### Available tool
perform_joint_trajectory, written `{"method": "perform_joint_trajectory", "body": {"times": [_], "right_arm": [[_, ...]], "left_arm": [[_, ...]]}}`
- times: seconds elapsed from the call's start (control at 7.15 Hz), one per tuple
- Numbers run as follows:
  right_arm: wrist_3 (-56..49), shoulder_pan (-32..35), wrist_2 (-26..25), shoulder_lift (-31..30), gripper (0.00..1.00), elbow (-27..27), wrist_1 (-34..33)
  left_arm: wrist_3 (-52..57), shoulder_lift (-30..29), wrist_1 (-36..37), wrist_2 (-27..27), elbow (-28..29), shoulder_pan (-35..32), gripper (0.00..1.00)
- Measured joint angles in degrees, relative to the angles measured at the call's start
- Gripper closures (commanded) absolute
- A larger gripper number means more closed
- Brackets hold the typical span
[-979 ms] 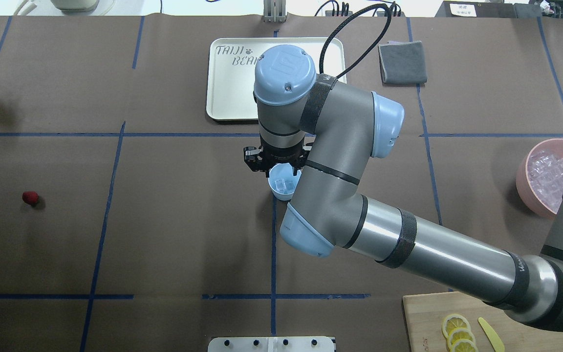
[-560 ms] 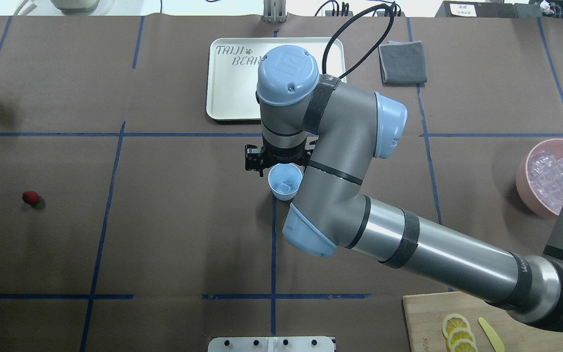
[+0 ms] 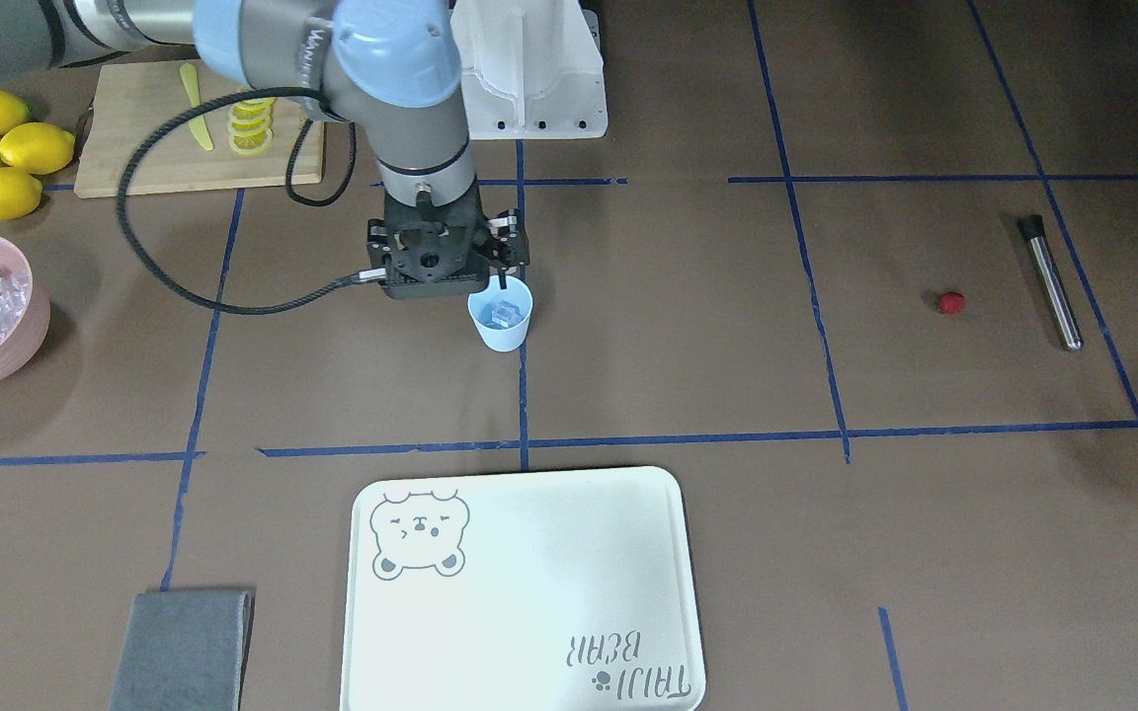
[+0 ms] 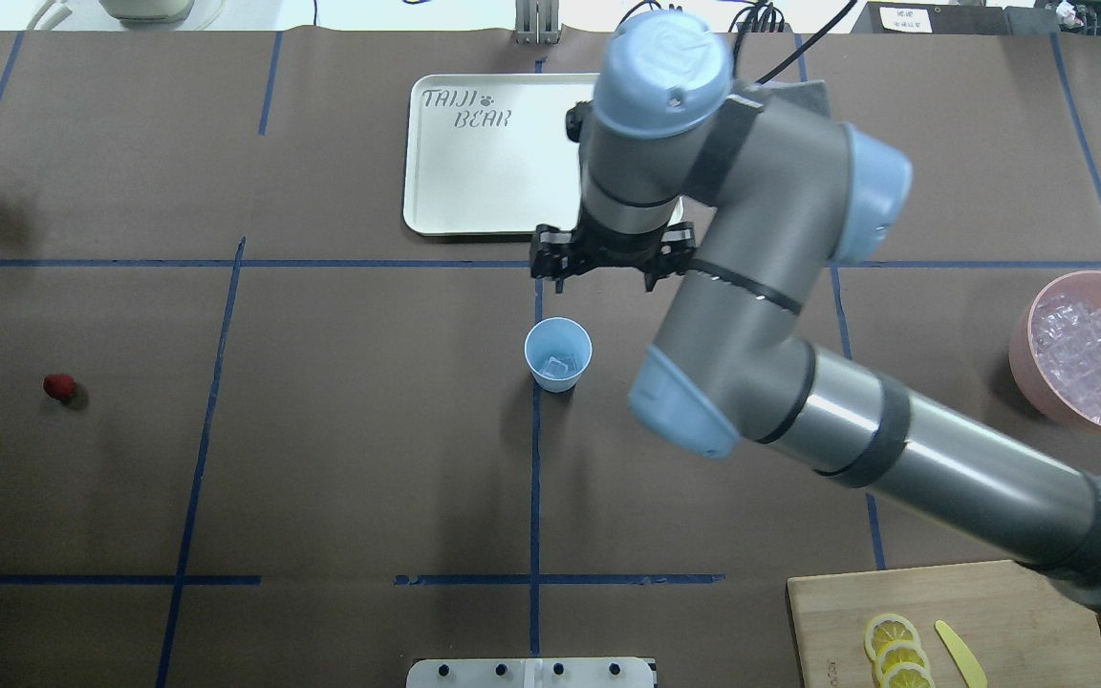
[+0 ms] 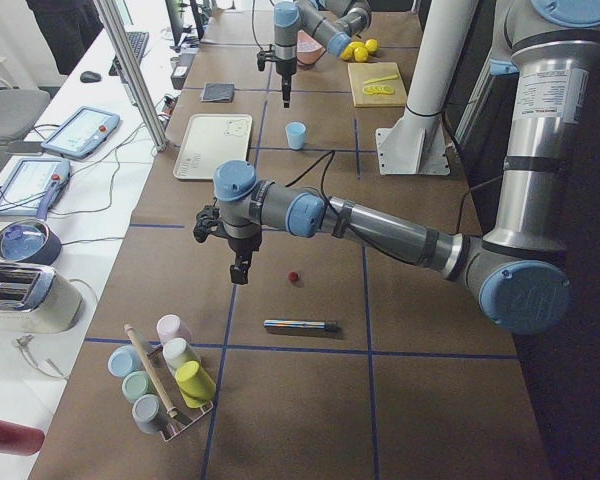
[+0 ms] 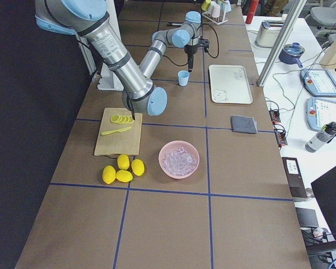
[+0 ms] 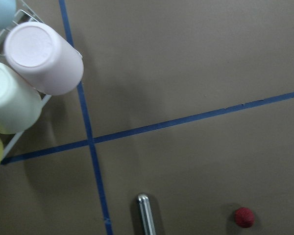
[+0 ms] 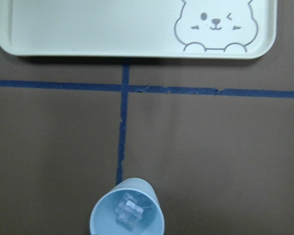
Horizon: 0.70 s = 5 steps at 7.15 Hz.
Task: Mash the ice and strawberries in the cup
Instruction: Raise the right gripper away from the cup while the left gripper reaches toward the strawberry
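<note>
Status: ice (image 8: 129, 211) is in the cup (image 4: 558, 354), a few cubes at the bottom, cup upright mid-counter. Strawberry (image 3: 951, 302) not in yet: it sits on the counter well apart, over on my left side, near the metal rod (image 3: 1051, 281). No mashing done, so early days imo. Right claw (image 4: 605, 280): jaws look spread, empty, raised btwn cup and tray (image 4: 455, 172), touching nothing. Left claw (image 5: 240, 272) hangs above the counter near the strawberry; can't tell if it's spread or closed.
</note>
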Motion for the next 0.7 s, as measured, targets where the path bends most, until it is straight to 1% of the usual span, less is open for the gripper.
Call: {"method": "perform_joint_trajectory", "body": {"times": [0.14,0.28,0.42,0.56,0.7], "right_arm": [[-3.0,3.7,1.2,-3.1,0.01,2.7,-0.2],[-7.2,7.9,3.3,-6.3,0.01,4.2,-0.2],[-13.4,12.6,6.4,-10.0,0.01,5.1,0.0],[-21.0,17.6,9.6,-13.9,0.01,5.6,0.2],[-28.3,22.0,12.3,-17.5,0.01,5.7,0.2]], "left_arm": [[-6.3,1.7,-3.8,2.4,-1.6,3.1,0.00],[-13.6,4.5,-10.7,5.5,-2.4,6.6,0.00],[-21.2,7.0,-17.6,8.3,-2.6,10.1,0.00],[-27.0,8.4,-22.1,11.1,-2.4,13.9,0.00],[-31.6,8.9,-25.1,14.1,-2.0,17.9,0.00]]}}
